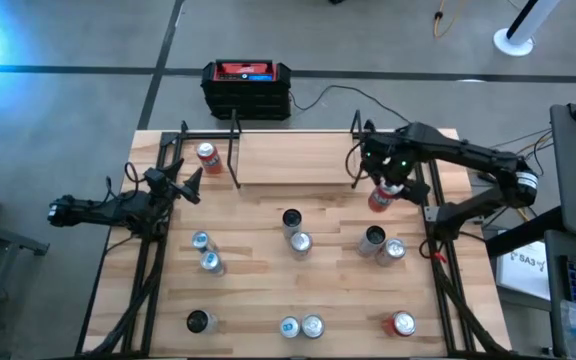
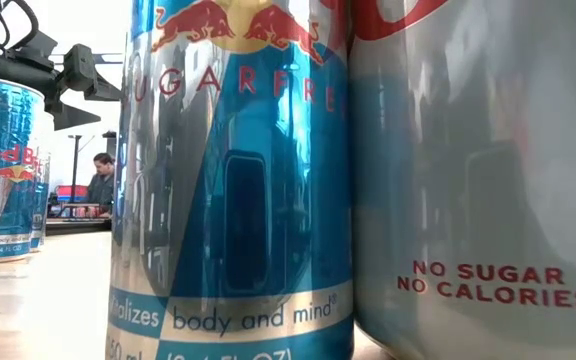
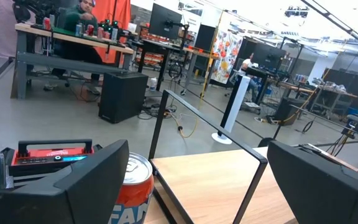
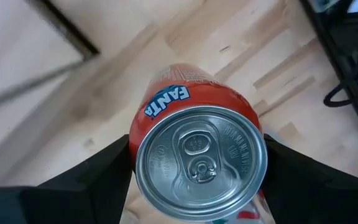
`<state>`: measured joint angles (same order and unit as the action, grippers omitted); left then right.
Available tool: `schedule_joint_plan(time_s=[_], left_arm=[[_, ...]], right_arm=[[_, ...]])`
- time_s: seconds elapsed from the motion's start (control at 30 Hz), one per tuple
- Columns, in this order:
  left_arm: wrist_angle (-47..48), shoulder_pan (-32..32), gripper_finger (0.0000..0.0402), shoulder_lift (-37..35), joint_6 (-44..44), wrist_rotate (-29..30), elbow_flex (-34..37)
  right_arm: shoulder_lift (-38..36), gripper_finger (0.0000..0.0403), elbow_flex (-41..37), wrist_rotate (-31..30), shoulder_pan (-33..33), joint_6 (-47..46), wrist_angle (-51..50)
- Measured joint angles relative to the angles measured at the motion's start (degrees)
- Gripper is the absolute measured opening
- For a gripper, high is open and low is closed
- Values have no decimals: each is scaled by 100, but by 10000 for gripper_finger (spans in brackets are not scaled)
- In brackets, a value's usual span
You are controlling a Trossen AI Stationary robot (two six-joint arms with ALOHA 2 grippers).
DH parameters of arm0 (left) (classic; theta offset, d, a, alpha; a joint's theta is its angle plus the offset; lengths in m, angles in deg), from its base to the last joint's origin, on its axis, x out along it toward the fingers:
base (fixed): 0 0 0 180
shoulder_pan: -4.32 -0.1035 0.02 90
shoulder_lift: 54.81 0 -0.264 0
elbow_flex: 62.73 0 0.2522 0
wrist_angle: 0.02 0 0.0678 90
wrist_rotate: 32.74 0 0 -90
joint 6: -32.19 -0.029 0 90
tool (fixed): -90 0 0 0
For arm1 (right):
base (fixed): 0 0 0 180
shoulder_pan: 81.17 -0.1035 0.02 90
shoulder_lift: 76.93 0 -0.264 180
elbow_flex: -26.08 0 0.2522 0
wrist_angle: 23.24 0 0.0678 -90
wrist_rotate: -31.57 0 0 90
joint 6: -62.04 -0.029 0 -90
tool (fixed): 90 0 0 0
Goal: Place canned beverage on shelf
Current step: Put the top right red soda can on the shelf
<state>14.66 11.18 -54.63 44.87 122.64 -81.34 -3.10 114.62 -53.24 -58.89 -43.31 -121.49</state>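
The shelf [image 1: 293, 160], a light wood board on thin black posts, stands at the table's far side. My right gripper [image 1: 383, 188] hangs by the shelf's right end, shut on an orange Fanta can [image 4: 185, 106]. My left gripper [image 1: 185, 185] waits open at the table's left, level and pointing at the shelf's left end. A second orange can [image 1: 206, 155] stands upright there, beside the shelf's left post. In the left wrist view this can [image 3: 132, 186] shows just past one finger, apart from it. My right gripper pinches the Fanta can between its two fingers [image 4: 104, 171], which press on opposite sides of the can's wall just under the top rim [image 4: 138, 155]. The fingers come from above, pointing down. The can hangs upright with its lid up, and looks lifted clear of the table.
Several more cans stand about the table's middle and near side, among them a pair [image 1: 296, 230], a pair [image 1: 383, 244] and a pair [image 1: 301, 326] by the near edge. A black box with a red top [image 1: 246, 85] sits on the floor beyond the far edge.
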Motion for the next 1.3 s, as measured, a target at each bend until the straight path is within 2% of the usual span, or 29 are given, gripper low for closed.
schedule_joint_plan(time_s=[0.4, 0.73, 1.07, 1.3], left_arm=[[-1, 0, 368, -1, 0, 0, 0], [0, 0, 368, 0, 0, 0, 0], [1, 0, 368, -1, -1, -1, 0], [-1, 0, 368, 0, 1, 0, 0]], right_arm=[[886, 280, 730, -22, -595, 837, 160], [2039, 280, 1950, -94, -623, 1689, 46], [2776, 282, 3314, -786, -295, 1793, -141], [3514, 282, 4122, -859, 246, 2001, -408]])
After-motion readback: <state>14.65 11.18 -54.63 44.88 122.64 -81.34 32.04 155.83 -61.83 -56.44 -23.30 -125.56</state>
